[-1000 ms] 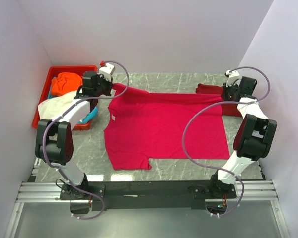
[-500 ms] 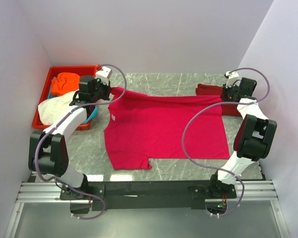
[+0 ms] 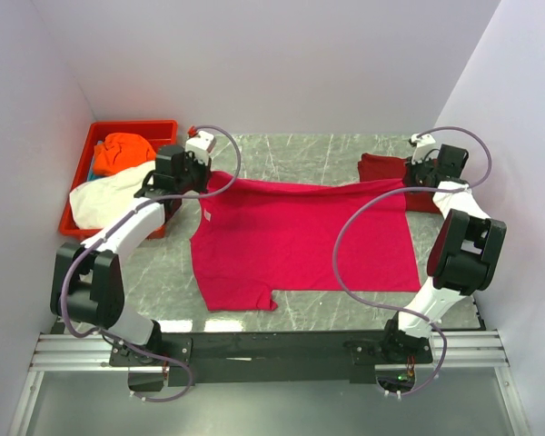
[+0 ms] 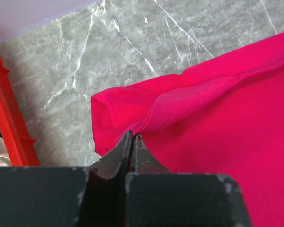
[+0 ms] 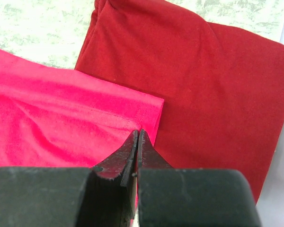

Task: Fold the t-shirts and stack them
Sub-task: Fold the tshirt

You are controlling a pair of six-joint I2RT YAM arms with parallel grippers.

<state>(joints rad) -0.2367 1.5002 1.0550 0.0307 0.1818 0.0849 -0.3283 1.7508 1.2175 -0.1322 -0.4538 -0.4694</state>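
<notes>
A bright pink-red t-shirt (image 3: 300, 241) lies spread on the marble table. Its far edge is lifted and stretched between my two grippers. My left gripper (image 3: 200, 171) is shut on the shirt's far left sleeve, seen bunched at the fingertips in the left wrist view (image 4: 132, 135). My right gripper (image 3: 416, 174) is shut on the far right corner of the same shirt (image 5: 85, 118), seen at its fingertips in the right wrist view (image 5: 138, 132). A folded darker red t-shirt (image 3: 381, 168) lies at the far right, under and behind that corner (image 5: 217, 90).
A red plastic tray (image 3: 84, 163) stands at the far left, holding an orange shirt (image 3: 125, 150) and a white shirt (image 3: 104, 195) that spills over its front; its rim shows in the left wrist view (image 4: 12, 127). Walls close in on three sides.
The left gripper has drawn the shirt's far edge toward the near side; the right one barely moved. The far edge now sags a little between them.
</notes>
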